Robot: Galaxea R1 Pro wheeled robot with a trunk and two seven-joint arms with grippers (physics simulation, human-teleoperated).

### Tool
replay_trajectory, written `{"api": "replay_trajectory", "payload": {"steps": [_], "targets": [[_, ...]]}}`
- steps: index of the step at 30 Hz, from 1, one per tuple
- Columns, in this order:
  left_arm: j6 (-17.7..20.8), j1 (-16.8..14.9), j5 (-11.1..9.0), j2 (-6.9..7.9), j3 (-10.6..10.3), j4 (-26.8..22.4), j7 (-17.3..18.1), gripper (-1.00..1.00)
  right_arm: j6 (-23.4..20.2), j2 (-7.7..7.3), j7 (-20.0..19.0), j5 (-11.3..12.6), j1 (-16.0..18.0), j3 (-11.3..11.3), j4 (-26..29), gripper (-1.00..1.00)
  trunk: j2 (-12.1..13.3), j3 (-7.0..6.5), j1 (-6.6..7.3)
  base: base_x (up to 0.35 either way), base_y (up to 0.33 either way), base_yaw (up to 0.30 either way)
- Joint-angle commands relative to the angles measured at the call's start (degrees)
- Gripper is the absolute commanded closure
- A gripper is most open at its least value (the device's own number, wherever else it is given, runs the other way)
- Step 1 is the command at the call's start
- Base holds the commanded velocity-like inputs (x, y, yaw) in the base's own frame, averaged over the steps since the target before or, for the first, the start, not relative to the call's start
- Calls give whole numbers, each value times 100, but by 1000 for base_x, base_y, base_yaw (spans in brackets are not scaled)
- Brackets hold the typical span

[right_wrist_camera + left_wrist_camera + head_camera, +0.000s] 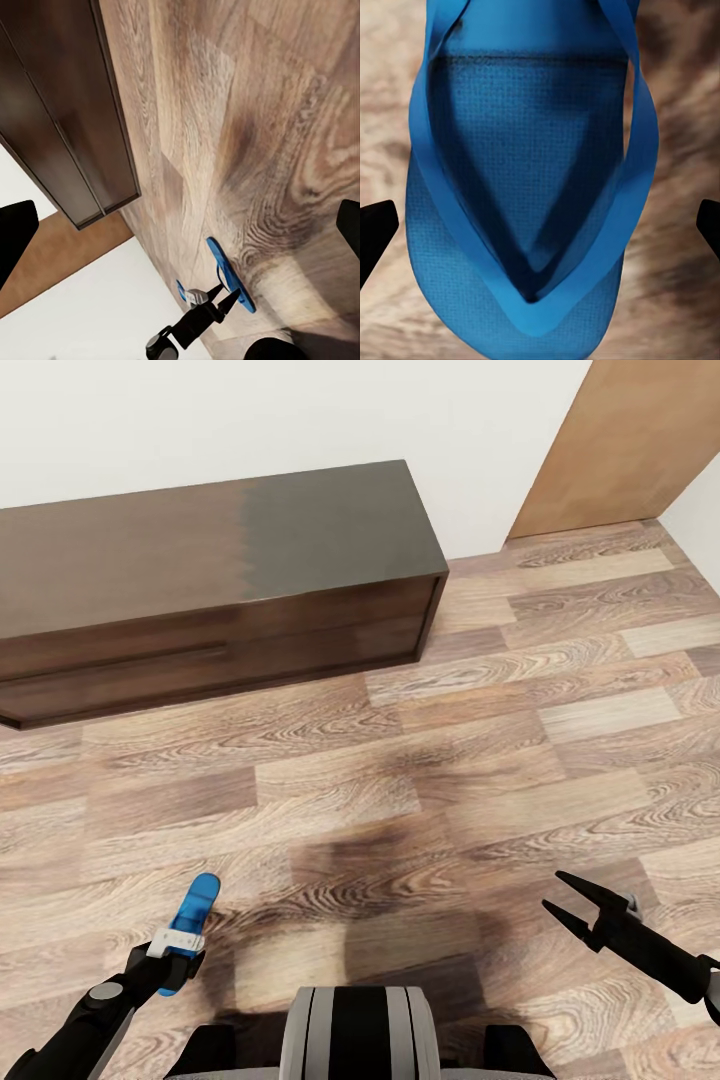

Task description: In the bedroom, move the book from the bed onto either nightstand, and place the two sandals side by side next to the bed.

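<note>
The left gripper (178, 950) is open around a blue sandal (190, 930), lying on the wood-plank floor (480, 760). In the head view the sandal lies flat, its rounded end pointing toward the long dark-wood cabinet (200, 590) and its other end running back past the white finger parts at its middle. In the left wrist view the sandal (529, 187) lies straight ahead between the two dark fingertips (375, 232), its strap side facing the camera, the thong straps meeting in a V, with blurred floor behind it. In the right wrist view the same sandal (229, 274) is seen edge-on, a thin blue strip on the floor, with the left gripper's open fingers reaching down to it; a small patch of blue (181, 289) shows just beside it, too small to identify.

The right gripper (573, 905) hangs over the floor well apart from the sandal, its two thin black fingers spread in an open V with nothing between them. Its fingertips (15, 232) frame the edges of the right wrist view.

The cabinet stands against the white wall (300, 420), well apart from both grippers, with open floor between. A brown wooden door (620, 450) stands beyond the cabinet's far end. A soft dark shadow lies on the floor between the grippers and the cabinet. The robot's grey and black trunk (358, 1032) sits between the two arms.
</note>
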State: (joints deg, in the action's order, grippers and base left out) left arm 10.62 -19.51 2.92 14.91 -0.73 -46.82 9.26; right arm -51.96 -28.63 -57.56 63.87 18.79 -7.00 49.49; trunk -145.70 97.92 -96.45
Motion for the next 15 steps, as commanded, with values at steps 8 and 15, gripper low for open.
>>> {"api": "replay_trajectory", "payload": {"steps": [8,15], "targets": [[28,-1,30,3,-6,-11,15,-100,-25,2,-10,8,2,-3,-1,-100,-1,3,1,0,0,0],[28,-1,33,3,-6,-8,15,100,-24,1,-10,5,2,-3,-1,-100,-1,3,1,0,0,0]]}}
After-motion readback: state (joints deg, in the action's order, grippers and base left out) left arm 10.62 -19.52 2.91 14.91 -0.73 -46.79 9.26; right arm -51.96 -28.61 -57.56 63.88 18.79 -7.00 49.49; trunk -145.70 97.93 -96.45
